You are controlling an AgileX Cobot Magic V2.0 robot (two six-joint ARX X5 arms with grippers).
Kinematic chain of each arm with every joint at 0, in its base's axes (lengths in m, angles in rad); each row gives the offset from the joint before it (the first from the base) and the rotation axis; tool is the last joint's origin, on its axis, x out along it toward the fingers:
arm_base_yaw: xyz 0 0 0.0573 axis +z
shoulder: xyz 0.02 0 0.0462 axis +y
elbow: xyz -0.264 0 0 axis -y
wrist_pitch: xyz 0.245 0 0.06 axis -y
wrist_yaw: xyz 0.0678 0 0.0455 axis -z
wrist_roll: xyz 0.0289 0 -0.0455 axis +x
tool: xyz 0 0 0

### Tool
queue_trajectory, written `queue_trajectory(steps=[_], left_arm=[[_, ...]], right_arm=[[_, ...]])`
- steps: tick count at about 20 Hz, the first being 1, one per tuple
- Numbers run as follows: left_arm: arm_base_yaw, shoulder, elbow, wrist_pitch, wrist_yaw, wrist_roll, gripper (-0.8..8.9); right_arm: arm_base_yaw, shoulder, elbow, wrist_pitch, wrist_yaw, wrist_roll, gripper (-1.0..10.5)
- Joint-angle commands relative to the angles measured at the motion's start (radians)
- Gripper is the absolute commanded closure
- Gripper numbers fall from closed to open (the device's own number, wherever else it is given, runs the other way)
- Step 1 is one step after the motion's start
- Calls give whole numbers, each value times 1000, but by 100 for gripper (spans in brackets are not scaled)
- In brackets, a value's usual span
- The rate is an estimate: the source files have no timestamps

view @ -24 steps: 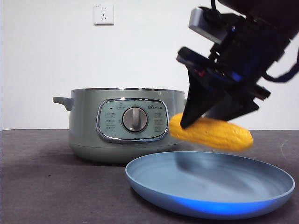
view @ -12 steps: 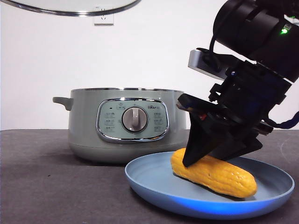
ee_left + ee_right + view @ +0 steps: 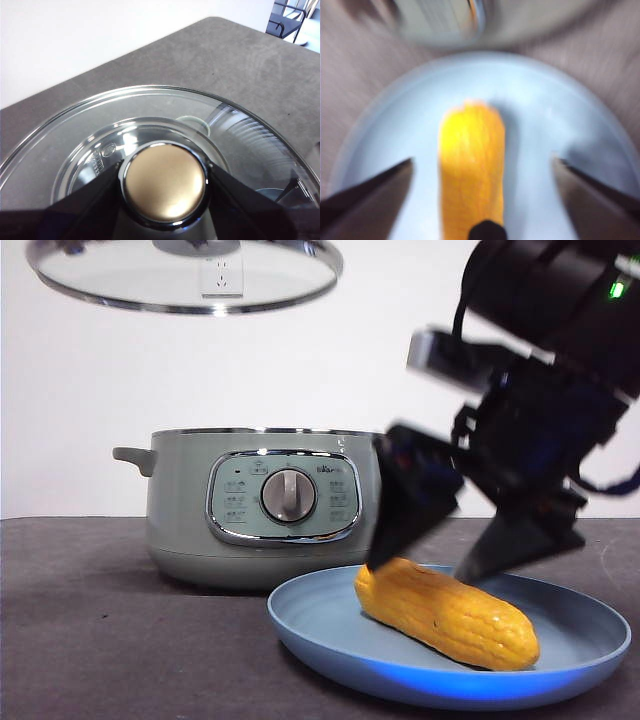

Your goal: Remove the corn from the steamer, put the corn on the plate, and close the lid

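The yellow-orange corn (image 3: 445, 613) lies on the light-blue plate (image 3: 590, 655), also seen as the corn (image 3: 471, 165) on the plate (image 3: 560, 115) in the blurred right wrist view. My right gripper (image 3: 445, 545) hangs just above it, open, its jaws spread to either side and free of the cob. The sage-green steamer (image 3: 265, 505) stands uncovered behind the plate. High above it hangs the glass lid (image 3: 185, 275); my left gripper (image 3: 165, 182) is shut on the lid's knob (image 3: 165, 184).
A dark grey table (image 3: 110, 650) carries the pot and plate. A white wall with a socket (image 3: 221, 278) stands behind. Black furniture (image 3: 292, 20) shows beyond the table's far corner in the left wrist view.
The right gripper has opened and let go of the corn, which now rests on the plate. The lid has come down further into view above the steamer.
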Motion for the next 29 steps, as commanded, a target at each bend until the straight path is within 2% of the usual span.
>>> queue_trajectory(steps=[1,7,11,19,29], left_arm=[[-4,37,7,88,6,8,821],[-4,178,7,230,3,8,821],[-5,271,7,326,2,8,822],[-6,361,7,413,0,-24,822],[-29,399,7,449,-2,-27,822]], right_arm=[[2,-89,-8,-8,0,9,398],[2,-390,-8,-169,8,34,407],[2,-523,-8,-291,33,52,407],[2,-600,-8,-419,33,51,407],[2,-598,-8,-418,33,51,410]])
